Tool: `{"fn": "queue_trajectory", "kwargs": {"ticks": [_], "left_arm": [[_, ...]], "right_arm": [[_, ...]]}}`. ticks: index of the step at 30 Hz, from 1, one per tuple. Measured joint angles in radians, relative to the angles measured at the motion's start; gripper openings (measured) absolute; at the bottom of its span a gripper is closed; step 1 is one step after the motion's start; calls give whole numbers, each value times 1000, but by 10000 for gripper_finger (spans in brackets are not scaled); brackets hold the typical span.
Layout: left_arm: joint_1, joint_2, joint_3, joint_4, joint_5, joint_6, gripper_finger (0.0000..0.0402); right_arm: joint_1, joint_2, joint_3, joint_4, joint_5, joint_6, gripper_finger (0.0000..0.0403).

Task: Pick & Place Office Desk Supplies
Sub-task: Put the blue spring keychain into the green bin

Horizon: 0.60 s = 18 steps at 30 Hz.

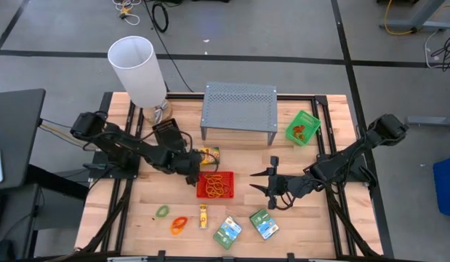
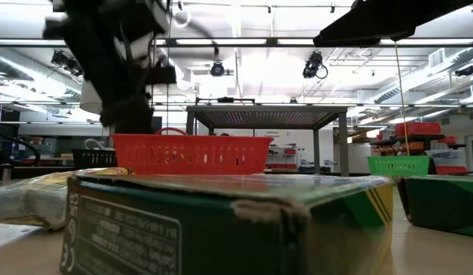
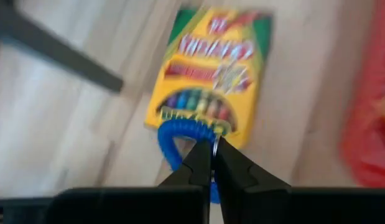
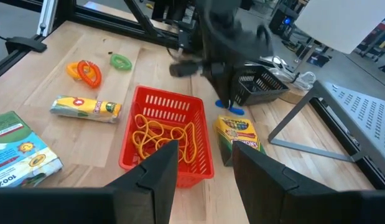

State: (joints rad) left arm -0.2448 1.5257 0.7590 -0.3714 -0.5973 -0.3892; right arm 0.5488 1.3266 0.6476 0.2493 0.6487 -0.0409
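Left gripper: left gripper (image 3: 212,163) sits just left of the crayon box (image 1: 209,155), its fingers pressed together on a blue rubber band (image 3: 180,140) — the loop lies against the near end of the box.
Right gripper: right gripper (image 4: 201,165) waits just beside the red mesh tray on its right, fingers spread and holding nothing.
Red mesh tray: centre of the table (image 1: 312,222); it holds a tangle of orange rubber bands (image 4: 161,135).
Green mesh tray: green mesh tray (image 1: 303,127) stands toward the table's far right, beside the grey perforated stand (image 1: 239,107); something red lies inside, too small to identify.
Black mesh tray: black mesh tray (image 1: 166,134) sits at the far left, behind the left arm; contents cannot be told.
Loose items, near edge: green rubber band (image 1: 162,211), orange and red rubber bands (image 1: 179,224) lying together, a small yellow packet (image 1: 203,216), and two green-blue packets (image 1: 227,231) (image 1: 264,223) — all on bare wood, outside any tray.
Not part of the task: white lampshade (image 1: 139,70) at the far left corner.
Progress: judged as partly done; the orange bands are already sorted into the red tray, and the blue band is just being grasped.
Remaining: by this reading, the blue band needs placing, then the loose bands, packets and crayon box.
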Motion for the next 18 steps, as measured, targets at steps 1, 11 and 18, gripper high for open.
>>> {"fn": "queue_trajectory", "kwargs": {"ticks": [1, 11, 18], "left_arm": [[-17, -7, 19, -11, -15, 17, 7], [-143, -55, 204, -34, -85, 275, 7], [-132, -41, 222, 278, 259, 577, 6]], "right_arm": [[0, 0, 0, 0, 0, -1, 160], [-18, 0, 0, -3, -43, -41, 160], [-38, 0, 0, 8, -61, -202, 162]]}}
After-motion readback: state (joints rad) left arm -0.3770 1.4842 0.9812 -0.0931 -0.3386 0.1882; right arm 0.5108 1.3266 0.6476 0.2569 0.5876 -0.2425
